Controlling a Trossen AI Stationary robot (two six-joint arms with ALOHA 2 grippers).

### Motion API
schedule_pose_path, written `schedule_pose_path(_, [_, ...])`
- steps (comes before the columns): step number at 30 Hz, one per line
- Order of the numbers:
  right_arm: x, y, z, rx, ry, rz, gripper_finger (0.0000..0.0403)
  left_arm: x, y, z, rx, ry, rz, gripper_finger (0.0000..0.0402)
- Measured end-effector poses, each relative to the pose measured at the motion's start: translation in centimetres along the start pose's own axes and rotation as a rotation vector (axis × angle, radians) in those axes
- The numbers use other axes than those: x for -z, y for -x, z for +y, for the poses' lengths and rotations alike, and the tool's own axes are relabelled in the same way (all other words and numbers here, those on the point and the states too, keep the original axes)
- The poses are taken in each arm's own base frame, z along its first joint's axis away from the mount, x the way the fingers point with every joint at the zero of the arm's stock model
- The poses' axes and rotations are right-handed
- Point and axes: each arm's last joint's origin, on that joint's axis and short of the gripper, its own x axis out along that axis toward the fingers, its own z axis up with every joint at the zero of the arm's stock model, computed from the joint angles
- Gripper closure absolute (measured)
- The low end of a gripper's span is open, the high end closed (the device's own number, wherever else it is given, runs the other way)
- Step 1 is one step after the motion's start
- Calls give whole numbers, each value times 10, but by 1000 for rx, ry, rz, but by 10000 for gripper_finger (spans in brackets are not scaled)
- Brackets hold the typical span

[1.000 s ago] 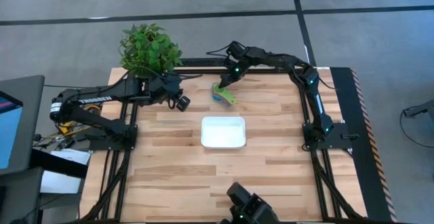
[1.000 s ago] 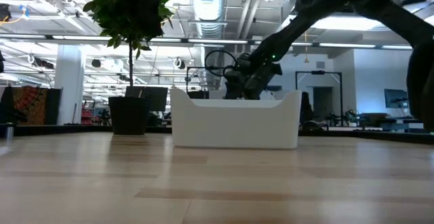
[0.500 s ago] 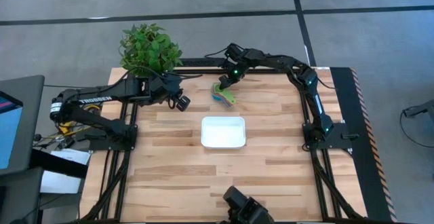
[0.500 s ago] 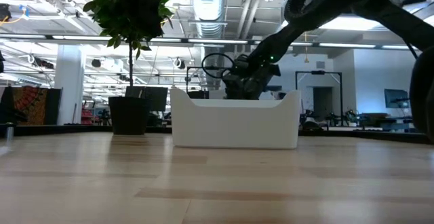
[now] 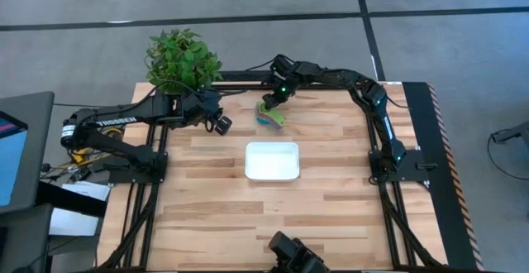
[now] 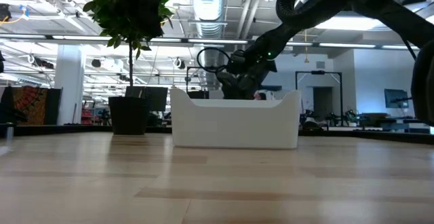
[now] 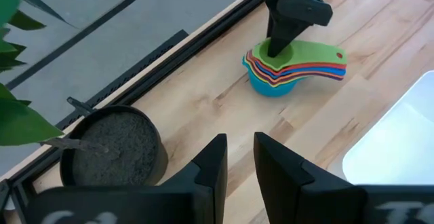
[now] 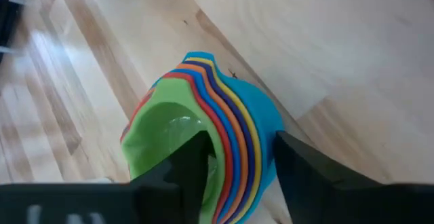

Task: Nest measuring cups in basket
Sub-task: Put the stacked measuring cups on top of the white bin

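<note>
The measuring cups (image 5: 270, 116) stand nested in one stack on the table's far middle, green on top and light blue at the bottom, handles fanned toward the right; they also show in the left wrist view (image 7: 298, 68). My right gripper (image 8: 241, 163) is down on the stack, closing on its wall. The white basket (image 5: 272, 146) stands empty at the table's middle, nearer than the stack. My left gripper (image 7: 241, 163) hovers shut and empty left of the stack, by the plant pot. My right gripper has one finger (image 8: 193, 159) inside the green bowl and the other (image 8: 298, 163) outside the light blue cup, closing on the stacked walls (image 8: 244, 139) on the side away from the handles. The fingers come from above, slanting down. The stack rests on the table.
A dark plant pot (image 7: 112, 146) with a leafy plant (image 5: 182, 58) stands at the far left corner. The black frame rail (image 5: 248, 79) runs along the far edge just behind the stack. Bare wood lies between stack and basket.
My right gripper has gone a little toward the table's left edge and down onto the stack of cups. The stack stays where it was on the table.
</note>
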Motion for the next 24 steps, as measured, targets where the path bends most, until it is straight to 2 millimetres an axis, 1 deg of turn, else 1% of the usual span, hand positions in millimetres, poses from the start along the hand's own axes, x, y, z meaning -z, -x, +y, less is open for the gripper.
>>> schedule_pose_path(4, [-1, 1, 0, 11, 0, -7, 277, 0, 0, 0, 0, 0, 0, 339])
schedule_pose_path(7, [-1, 1, -1, 12, 1, -8, 306, 0, 0, 0, 6, -1, 4, 339])
schedule_pose_path(10, [-1, 1, 0, 13, 1, -8, 317, 1, 0, 0, 4, -7, 15, 339])
schedule_pose_path(15, [1, 4, 1, 20, -4, 1, 316, 4, 0, 1, -1, -19, 40, 339])
schedule_pose_path(19, [4, 21, 7, 58, -5, 15, 316, 6, 0, 2, -6, -28, 59, 339])
schedule_pose_path(22, [5, 42, 16, 121, 22, -3, 316, 7, 0, 2, -9, -35, 68, 339])
schedule_pose_path(24, [7, 58, 27, 159, 50, -21, 316, 7, 0, 2, -3, -38, 72, 339])
